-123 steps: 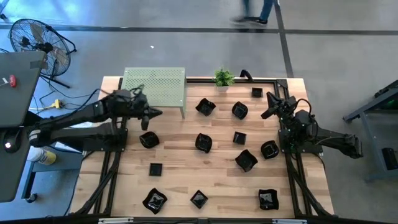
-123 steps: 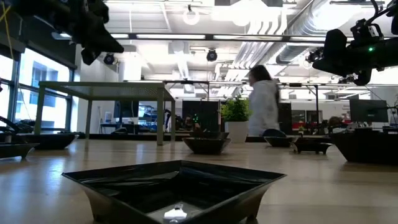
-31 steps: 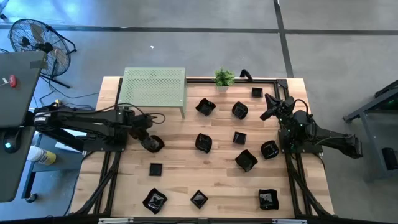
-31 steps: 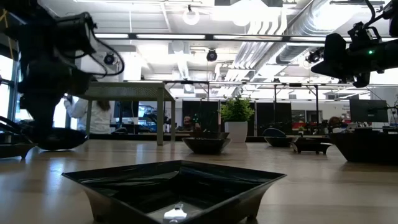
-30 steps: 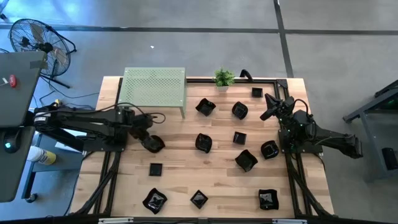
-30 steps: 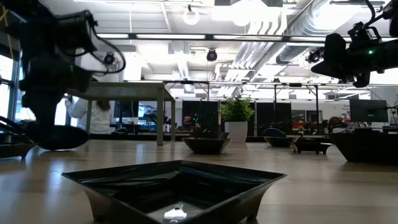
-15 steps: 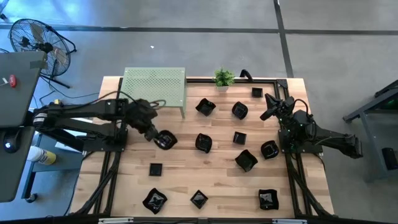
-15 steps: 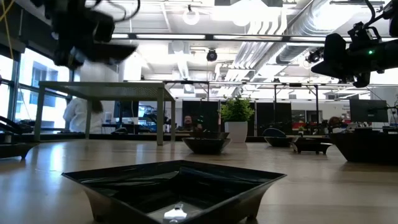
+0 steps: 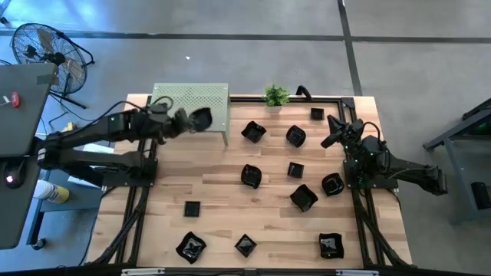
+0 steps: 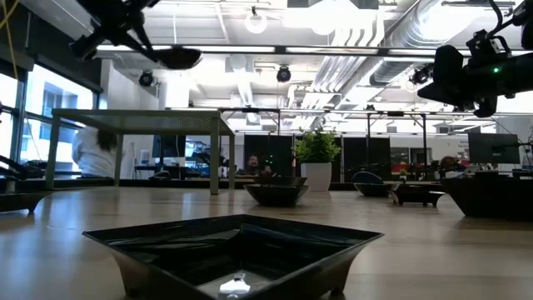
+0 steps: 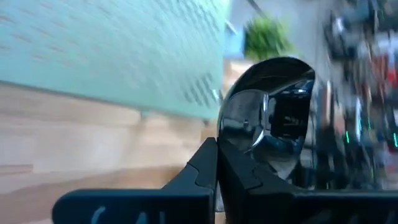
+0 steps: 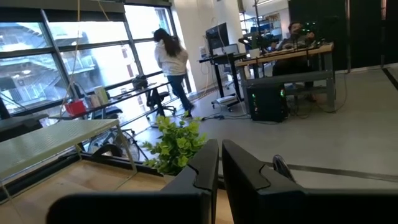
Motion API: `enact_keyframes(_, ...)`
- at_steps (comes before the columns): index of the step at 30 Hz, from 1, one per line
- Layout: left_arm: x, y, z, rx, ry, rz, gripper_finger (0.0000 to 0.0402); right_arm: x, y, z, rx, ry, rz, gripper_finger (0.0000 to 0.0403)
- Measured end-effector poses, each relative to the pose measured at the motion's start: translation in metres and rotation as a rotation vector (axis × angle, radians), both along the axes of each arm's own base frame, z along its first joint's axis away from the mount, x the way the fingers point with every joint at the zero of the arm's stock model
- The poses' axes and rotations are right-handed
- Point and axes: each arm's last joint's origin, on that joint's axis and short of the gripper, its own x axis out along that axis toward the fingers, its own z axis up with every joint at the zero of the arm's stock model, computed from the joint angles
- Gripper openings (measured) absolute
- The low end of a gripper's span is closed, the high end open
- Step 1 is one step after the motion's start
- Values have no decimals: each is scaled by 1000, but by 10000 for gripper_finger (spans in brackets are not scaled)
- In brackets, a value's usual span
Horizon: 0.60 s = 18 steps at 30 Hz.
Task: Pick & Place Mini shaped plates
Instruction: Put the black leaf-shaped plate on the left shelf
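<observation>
My left pincer [image 9: 186, 121], clenched on a round plate [image 9: 200, 118], has lifted it off the counter [image 9: 222, 207]; green rack [image 9: 192, 103] just ahead awaits placement.

No readable text, labels or numbers anywhere.

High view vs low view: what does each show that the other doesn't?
Only the high view: the fan on the floor, and both arms whole, with the right gripper idle at the table's right edge. Only the low view: the office ceiling and a person behind the table, plus a square plate up close. Both: the left gripper shut on a round plate raised over the green shelf, and the plant.
</observation>
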Motion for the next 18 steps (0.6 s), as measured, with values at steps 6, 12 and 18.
enact_keyframes(6, -22, 20, -9, -33, 105, 297, 1, 0, 0, 0, 1, -2, -2, 16)
enact_keyframes(12, -39, 43, -10, -6, 160, 493, 1, 0, 0, 0, 1, -2, -2, 16)
enact_keyframes(18, -59, 58, -15, -62, 256, 539, 1, 0, 0, 0, -1, 2, -2, 16)
